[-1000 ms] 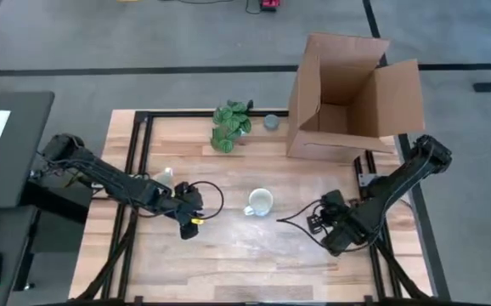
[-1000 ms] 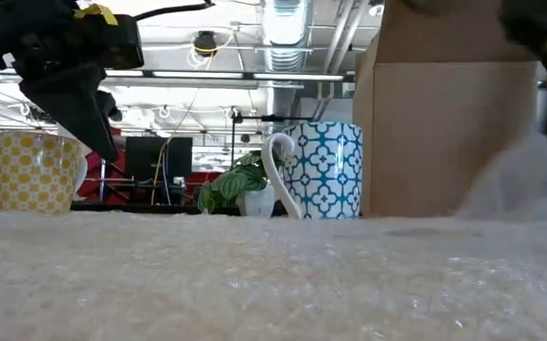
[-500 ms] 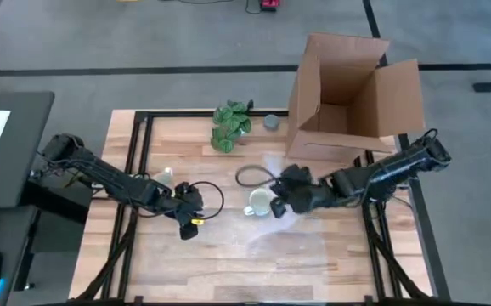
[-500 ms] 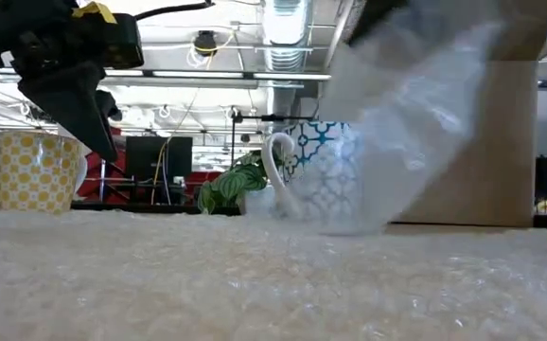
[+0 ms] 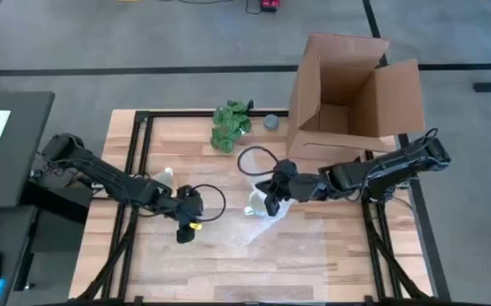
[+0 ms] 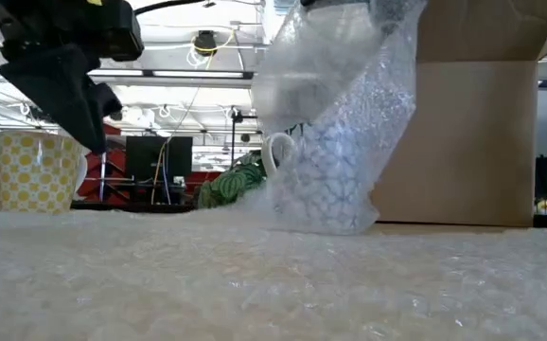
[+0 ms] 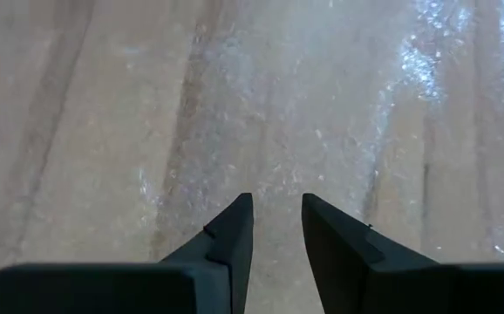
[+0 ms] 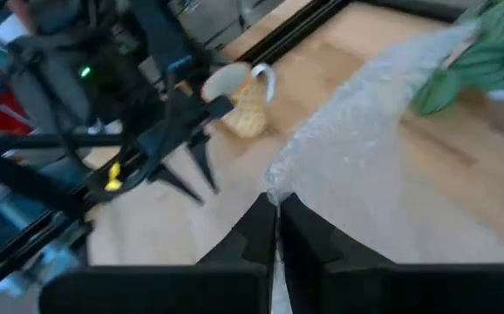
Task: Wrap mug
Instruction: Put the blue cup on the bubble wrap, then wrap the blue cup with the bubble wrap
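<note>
Mostly mug behind bubble wrap; right claw pinching it

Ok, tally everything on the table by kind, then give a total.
Mugs: 2, white blue-patterned mug under wrap, yellow checked mug
Clear bubble wrap sheets: 1
Brown cardboard boxes: 1
Green leafy bunches: 1
Small grey round objects: 1
Total: 6

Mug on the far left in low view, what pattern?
Yellow mug: yellow with a white grid-like pattern, clearest in the low view.

The high view looks straight down on the wooden slatted table; the low view sits level on it, close to the bubble-wrapped white-and-blue patterned mug, which both share.
</note>
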You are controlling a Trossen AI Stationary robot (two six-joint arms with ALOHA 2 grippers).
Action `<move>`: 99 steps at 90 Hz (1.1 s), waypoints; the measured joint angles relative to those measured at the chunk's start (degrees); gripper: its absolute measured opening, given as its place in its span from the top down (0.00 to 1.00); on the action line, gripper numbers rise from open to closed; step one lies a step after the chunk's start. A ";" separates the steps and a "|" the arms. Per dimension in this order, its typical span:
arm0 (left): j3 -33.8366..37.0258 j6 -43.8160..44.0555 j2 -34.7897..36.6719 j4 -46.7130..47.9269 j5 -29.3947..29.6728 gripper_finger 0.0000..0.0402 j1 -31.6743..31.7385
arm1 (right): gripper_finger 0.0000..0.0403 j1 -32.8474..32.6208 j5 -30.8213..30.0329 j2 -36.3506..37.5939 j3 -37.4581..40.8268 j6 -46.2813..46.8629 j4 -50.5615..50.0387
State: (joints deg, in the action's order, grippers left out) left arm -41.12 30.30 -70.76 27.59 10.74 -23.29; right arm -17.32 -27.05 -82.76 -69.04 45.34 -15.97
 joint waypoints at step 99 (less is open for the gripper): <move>9.33 -13.40 -0.59 -20.56 9.16 0.79 1.73 | 0.91 -4.24 0.17 -3.65 0.00 1.14 5.92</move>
State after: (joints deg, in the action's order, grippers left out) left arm -31.78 16.90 -71.35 7.03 19.90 -21.56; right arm -21.56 -26.88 -86.41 -69.04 46.48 -10.05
